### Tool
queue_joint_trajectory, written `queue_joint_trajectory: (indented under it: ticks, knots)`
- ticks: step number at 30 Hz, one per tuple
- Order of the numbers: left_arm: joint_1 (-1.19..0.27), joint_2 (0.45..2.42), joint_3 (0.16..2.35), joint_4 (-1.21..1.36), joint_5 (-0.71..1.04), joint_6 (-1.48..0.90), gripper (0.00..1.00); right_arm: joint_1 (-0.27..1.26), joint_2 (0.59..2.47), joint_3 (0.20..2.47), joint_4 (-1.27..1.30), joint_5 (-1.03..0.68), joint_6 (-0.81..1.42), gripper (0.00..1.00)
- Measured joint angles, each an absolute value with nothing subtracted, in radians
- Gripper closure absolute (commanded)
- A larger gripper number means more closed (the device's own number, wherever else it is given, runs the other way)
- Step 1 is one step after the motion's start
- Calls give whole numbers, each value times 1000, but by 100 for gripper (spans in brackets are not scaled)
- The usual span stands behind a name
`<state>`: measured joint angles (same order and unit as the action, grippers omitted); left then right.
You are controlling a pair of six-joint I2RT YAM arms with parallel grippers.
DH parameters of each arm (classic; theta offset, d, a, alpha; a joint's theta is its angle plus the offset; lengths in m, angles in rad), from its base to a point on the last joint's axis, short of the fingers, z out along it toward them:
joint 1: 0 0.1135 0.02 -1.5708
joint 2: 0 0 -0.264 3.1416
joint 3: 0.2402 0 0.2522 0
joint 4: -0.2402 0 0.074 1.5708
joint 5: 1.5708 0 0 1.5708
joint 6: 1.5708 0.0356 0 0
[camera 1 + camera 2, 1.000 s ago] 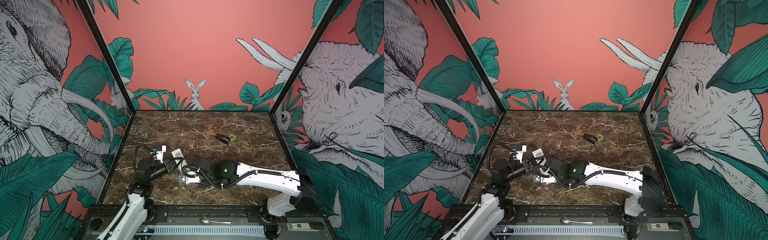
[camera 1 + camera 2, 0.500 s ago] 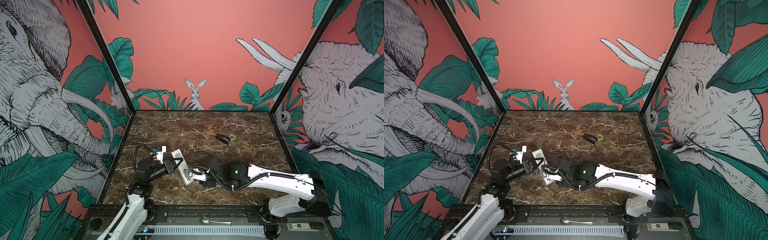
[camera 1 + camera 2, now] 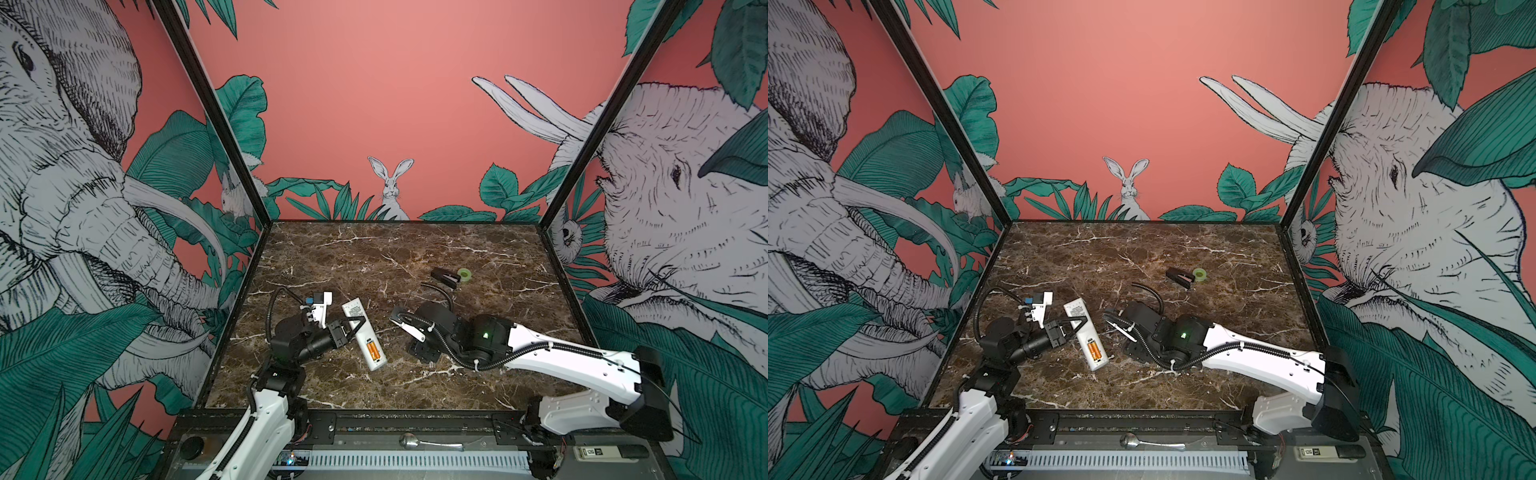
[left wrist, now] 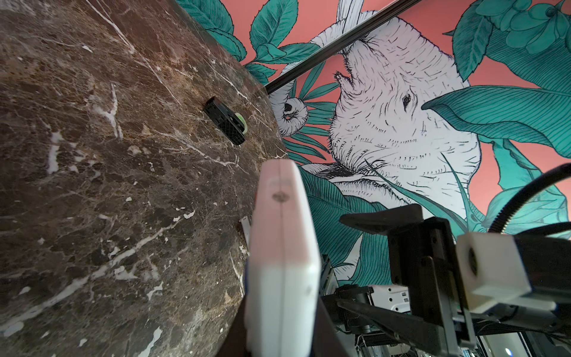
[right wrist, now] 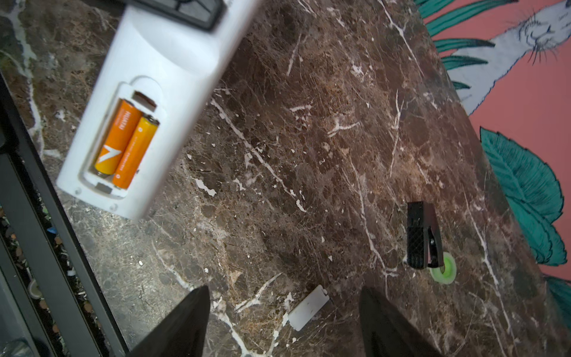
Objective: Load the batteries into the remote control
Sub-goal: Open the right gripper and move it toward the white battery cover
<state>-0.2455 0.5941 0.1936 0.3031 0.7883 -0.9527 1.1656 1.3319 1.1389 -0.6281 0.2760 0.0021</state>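
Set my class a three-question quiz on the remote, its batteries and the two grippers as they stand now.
1. True or false: both batteries lie in the open compartment of the remote control.
2. Which gripper holds the remote control? A left; B right; C neither.
3. Fill in: the jaws of the right gripper stand ____.
Key: 1 true; 2 A, the left gripper; 3 open.
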Motion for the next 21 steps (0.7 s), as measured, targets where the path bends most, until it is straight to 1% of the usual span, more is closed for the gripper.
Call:
queue_joint_trajectory:
  ticks: [8,11,15,21]
  knots:
    - [-245,572,195,276,754,-916,100,1055,1332,1128,-649,285,225,20]
    - [-245,556,197,266,738,-906,100,1011,1335,1126,-656,280,293,22]
    - [-245,556,197,258,727,-895,100,959,1351,1105,-664,265,356,24]
    - [-245,557,197,259,717,-889,100,902,1357,1010,-666,240,413,24]
